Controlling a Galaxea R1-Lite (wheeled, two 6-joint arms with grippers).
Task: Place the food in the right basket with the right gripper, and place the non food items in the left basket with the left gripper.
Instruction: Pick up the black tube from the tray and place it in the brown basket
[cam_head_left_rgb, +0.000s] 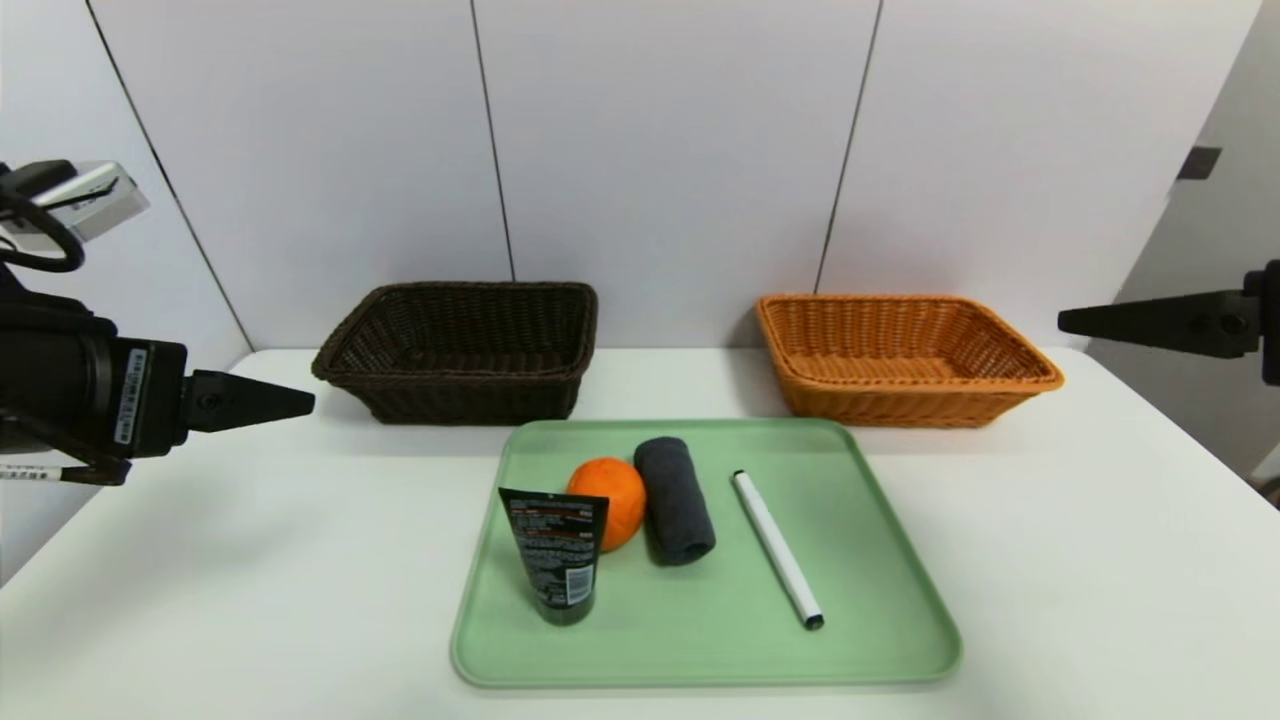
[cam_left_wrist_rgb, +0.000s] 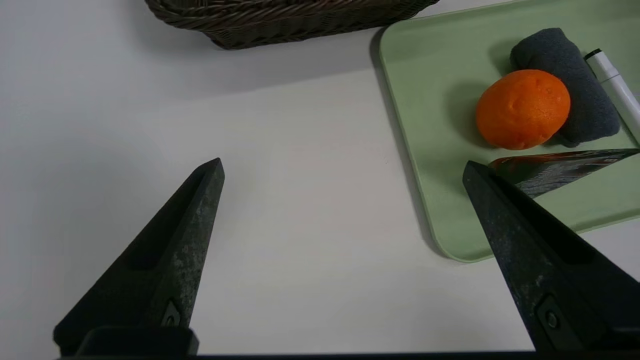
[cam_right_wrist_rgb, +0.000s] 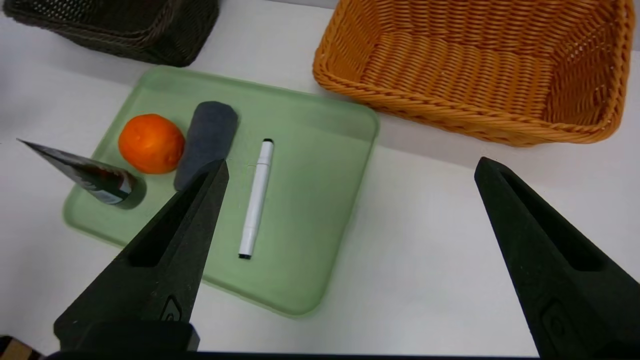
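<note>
On a green tray (cam_head_left_rgb: 880, 600) at the table's middle rest an orange fruit (cam_head_left_rgb: 612, 498), a black squeeze tube (cam_head_left_rgb: 555, 555) standing on its cap, a dark grey rolled cloth (cam_head_left_rgb: 675, 498) and a white pen (cam_head_left_rgb: 777, 548). Behind the tray stand the dark brown left basket (cam_head_left_rgb: 460, 350) and the orange-tan right basket (cam_head_left_rgb: 900, 358), both with nothing in them. My left gripper (cam_head_left_rgb: 300, 402) hovers at the far left, open and holding nothing (cam_left_wrist_rgb: 342, 170). Level with the orange basket, my right gripper (cam_head_left_rgb: 1070, 322) hangs at the far right, open, nothing between its fingers (cam_right_wrist_rgb: 350, 167).
The white table (cam_head_left_rgb: 200, 580) runs wide on both sides of the tray. A panelled white wall (cam_head_left_rgb: 660, 150) stands right behind the baskets. In the right wrist view the orange basket (cam_right_wrist_rgb: 480, 65) and the tray (cam_right_wrist_rgb: 320, 165) lie ahead of the fingers.
</note>
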